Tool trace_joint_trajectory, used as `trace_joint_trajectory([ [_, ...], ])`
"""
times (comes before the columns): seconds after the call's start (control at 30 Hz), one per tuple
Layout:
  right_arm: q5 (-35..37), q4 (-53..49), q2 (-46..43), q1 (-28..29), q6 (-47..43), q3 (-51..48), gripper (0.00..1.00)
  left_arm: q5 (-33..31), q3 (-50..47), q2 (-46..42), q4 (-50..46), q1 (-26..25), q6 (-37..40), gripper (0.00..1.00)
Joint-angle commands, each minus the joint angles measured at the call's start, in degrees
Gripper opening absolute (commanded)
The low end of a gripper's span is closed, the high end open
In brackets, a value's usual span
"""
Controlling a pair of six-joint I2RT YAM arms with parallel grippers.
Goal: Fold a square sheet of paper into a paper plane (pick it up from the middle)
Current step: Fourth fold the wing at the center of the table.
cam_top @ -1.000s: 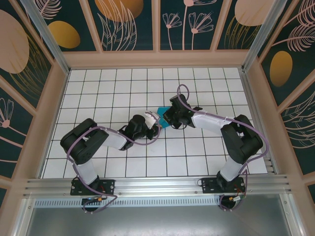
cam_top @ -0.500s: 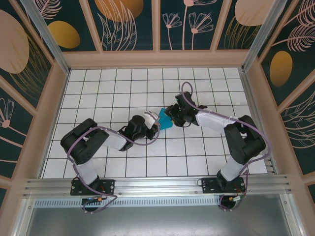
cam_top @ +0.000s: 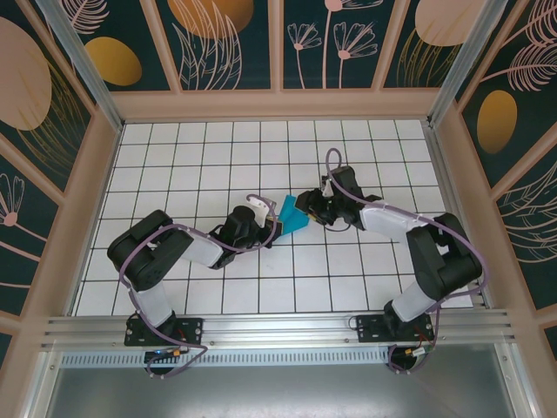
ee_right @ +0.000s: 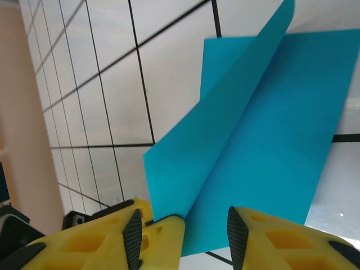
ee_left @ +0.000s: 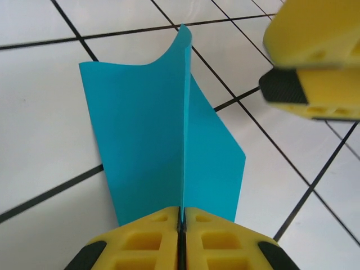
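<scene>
The teal-blue sheet of paper [cam_top: 291, 215] lies at mid-table, folded along a centre crease, with one flap standing up. My left gripper [cam_top: 275, 224] is at its left end. In the left wrist view the left gripper [ee_left: 181, 216] is shut on the crease at the near end of the paper [ee_left: 140, 124], and the right gripper's yellow fingers [ee_left: 315, 34] hang at the upper right. My right gripper [cam_top: 306, 206] is at the sheet's right side. In the right wrist view the right gripper [ee_right: 183, 233] is open, its pads on either side of the paper's [ee_right: 270, 129] near edge.
The white grid-tiled table [cam_top: 218, 148] is boxed in by wooden walls [cam_top: 278, 104] at the back and sides. A metal rail [cam_top: 278, 326] carrying both arm bases runs along the near edge. Open tiles surround the paper.
The right gripper has opened and let go of the paper, and its arm has swung to the right. The left gripper has shut on the crease. The paper now shows more.
</scene>
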Motion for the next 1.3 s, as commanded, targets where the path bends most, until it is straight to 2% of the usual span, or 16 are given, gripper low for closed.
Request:
trace_joint_trajectory([
  [0.0, -3.9, 1.5, 2.9, 0.4, -4.7, 1.6, 0.45, 1.9, -0.7, 0.7, 2.3, 0.3, -8.1, 0.11],
  [0.27, -5.2, -0.1, 7.8, 0.6, -7.5, 4.4, 0.42, 3.0, -0.6, 2.2, 3.0, 0.3, -11.8, 0.11],
  [0.73, -3.3, -2.3, 11.3, 1.1, -5.8, 5.6, 0.40, 3.6, 0.3, 3.8, -0.7, 0.2, -10.0, 0.16],
  [1.27, -2.6, -3.3, 14.1, 1.1, -6.0, 6.8, 0.46, 6.2, 2.4, 5.2, -2.6, 0.3, -11.1, 0.17],
])
